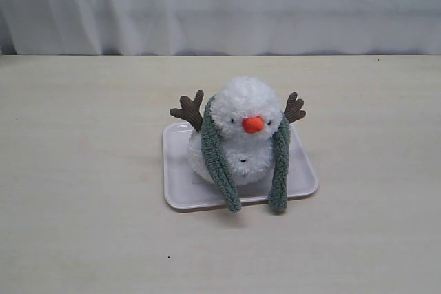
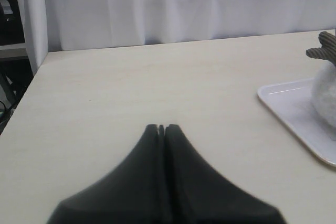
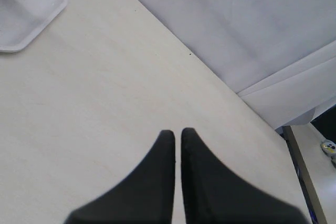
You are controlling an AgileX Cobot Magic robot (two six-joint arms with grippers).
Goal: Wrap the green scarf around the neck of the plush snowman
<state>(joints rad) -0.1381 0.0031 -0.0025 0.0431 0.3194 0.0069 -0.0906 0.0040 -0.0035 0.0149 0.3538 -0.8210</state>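
Note:
The plush snowman (image 1: 245,111) sits upright on a white tray (image 1: 180,189), its orange nose facing the camera. The green scarf (image 1: 218,156) is draped behind the snowman's neck (image 1: 242,140), and its two ends hang down the front, left and right, past the tray's front edge. They are not crossed or tied. Neither gripper shows in the exterior view. My left gripper (image 2: 161,127) is shut with nothing in it, over bare table left of the tray (image 2: 291,103). A sliver of the snowman (image 2: 326,95) shows there. My right gripper (image 3: 177,131) has its jaws almost touching, empty, away from the tray (image 3: 29,17).
The pale wooden table (image 1: 83,170) runs to a white curtain (image 1: 220,5) at the back. Its left edge (image 2: 31,85) and far right corner (image 3: 281,129) show in the wrist views, with dark clutter beyond them.

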